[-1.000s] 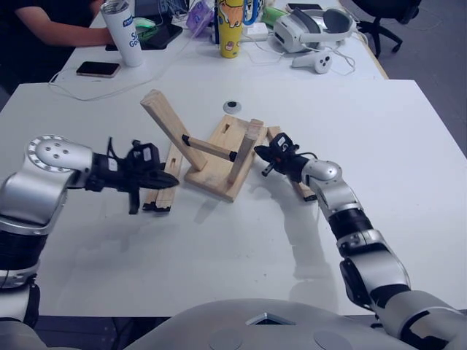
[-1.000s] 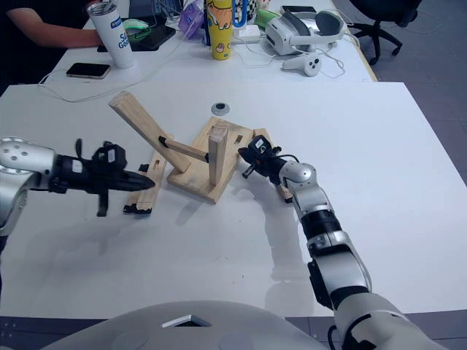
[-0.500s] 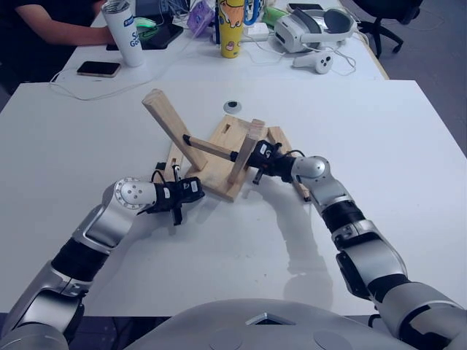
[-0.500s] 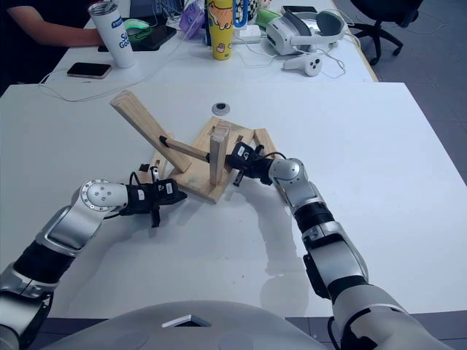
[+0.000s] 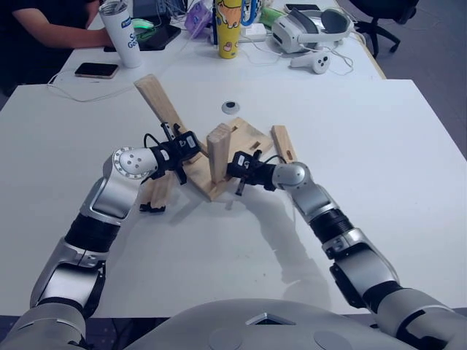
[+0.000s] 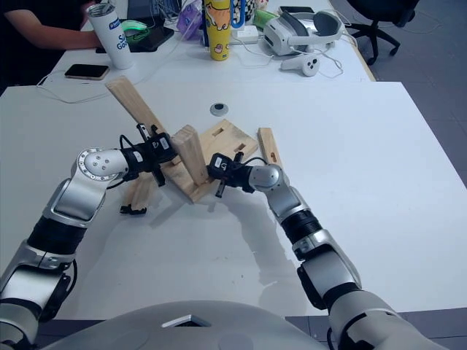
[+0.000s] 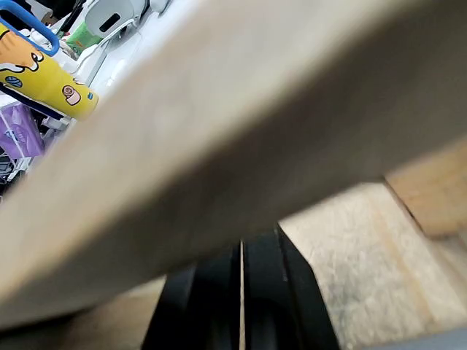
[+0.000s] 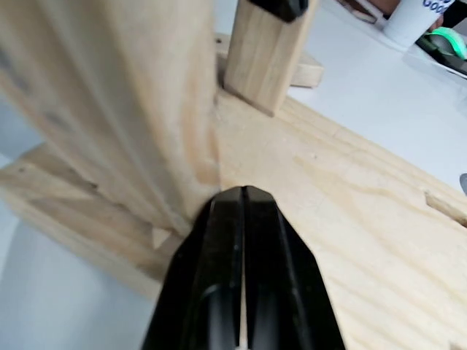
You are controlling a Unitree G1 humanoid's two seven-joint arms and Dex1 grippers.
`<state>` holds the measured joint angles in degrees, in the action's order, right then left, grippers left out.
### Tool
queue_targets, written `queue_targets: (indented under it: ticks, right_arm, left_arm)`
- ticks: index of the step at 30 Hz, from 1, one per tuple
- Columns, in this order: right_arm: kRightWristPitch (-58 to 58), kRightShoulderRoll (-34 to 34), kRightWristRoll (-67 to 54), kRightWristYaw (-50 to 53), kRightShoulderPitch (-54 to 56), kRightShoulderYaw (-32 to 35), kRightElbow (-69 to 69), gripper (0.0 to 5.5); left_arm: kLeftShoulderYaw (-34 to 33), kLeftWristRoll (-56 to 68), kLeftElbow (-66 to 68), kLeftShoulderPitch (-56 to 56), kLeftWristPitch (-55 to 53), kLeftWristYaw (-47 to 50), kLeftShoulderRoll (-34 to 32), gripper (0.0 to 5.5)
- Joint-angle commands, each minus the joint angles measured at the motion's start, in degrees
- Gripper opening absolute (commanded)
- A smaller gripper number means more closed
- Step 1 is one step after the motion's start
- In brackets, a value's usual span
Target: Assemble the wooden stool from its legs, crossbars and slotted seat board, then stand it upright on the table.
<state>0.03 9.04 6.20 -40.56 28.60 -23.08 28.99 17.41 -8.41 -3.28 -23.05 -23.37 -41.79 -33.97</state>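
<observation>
Stool partly built. The flat, pale plywood seat board (image 5: 246, 136), slotted, lies on the white counter (image 5: 379, 146). Two square pale-wood legs rise from it. An upright leg (image 5: 217, 149) stands at the board's near edge, and a long tilted leg (image 5: 157, 98) leans away from the board toward the robot's left and rear.

Left end effector (image 5: 182, 144): at the seat board's left side, against the lower part of the tilted leg. Its black fingers (image 7: 215, 292) are pressed together with a hairline between them and nothing held. A wooden face crosses just in front of them. Judgement: it is bracing the leaning leg rather than gripping it.

Right end effector (image 5: 235, 168): just right of the upright leg, at the board's near edge. Its fingers (image 8: 219, 240) are closed flat and empty, with the tips touching the corner where leg meets board. Judgement: it is nudging the leg's foot into its slot, or pinning the board.

Spare parts: one plain wooden leg (image 5: 283, 143) lies flat just beside the board's right edge. More wooden pieces (image 5: 159, 191) lie beside its left edge, under the left forearm. The joint between the two standing legs is hidden behind the left end effector, so I cannot tell whether it is seated.

Progress: under half done, and the tilted leg needs squaring. Risk: pushing with closed tips may slide the board.
</observation>
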Motion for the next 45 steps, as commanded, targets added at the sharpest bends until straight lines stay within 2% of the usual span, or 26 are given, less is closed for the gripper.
queue_targets:
  ticks: [1,8,11,17,22,26,30,35,40,45]
  right_arm:
    - [-2.0,-2.6,2.1,6.7,0.1,1.0,5.3,0.0]
    - [-5.0,5.0,1.3,5.7,1.5,5.7,-1.7,0.0]
    - [-3.0,8.1,3.9,5.5,4.5,4.9,3.9,0.0]
    - [2.5,9.7,6.8,5.2,10.4,3.9,18.7,0.0]
    - [3.2,10.4,11.2,0.8,15.1,-0.3,27.6,0.0]
    - [2.6,11.5,15.6,-9.5,19.2,-6.0,31.7,0.0]
    - [2.1,12.6,18.6,-16.4,20.5,-9.9,32.7,0.0]
    - [1.2,13.2,18.2,-17.0,19.5,-9.8,30.9,0.0]
    - [0.1,14.6,16.4,-18.8,16.9,-8.7,24.4,0.0]
    - [-3.1,16.4,14.4,-22.1,13.5,-8.0,14.6,0.0]
  left_arm:
    - [-0.4,-0.7,1.5,-0.5,0.0,0.0,-0.4,0.02]
    - [-1.6,3.0,-0.6,0.3,0.6,-6.0,-2.5,0.02]
    - [-1.4,4.3,-2.4,2.0,0.6,-9.7,-4.8,0.02]
    - [-1.4,7.3,-6.0,3.2,-1.2,-13.6,-6.0,0.02]
    - [-0.5,8.8,-10.3,6.3,-4.5,-16.0,-7.4,0.02]
    - [2.9,12.2,-18.8,11.3,-11.2,-19.7,-9.0,0.02]
    - [7.8,7.9,-19.2,12.9,-12.0,-14.4,-6.2,0.02]
    - [13.0,-0.5,-14.6,14.4,-10.9,-5.2,-3.2,0.02]
    - [12.0,-3.8,-10.7,13.5,-9.7,1.3,-0.4,0.02]
    - [9.2,-5.4,-6.8,11.2,-8.0,4.3,-0.6,0.02]
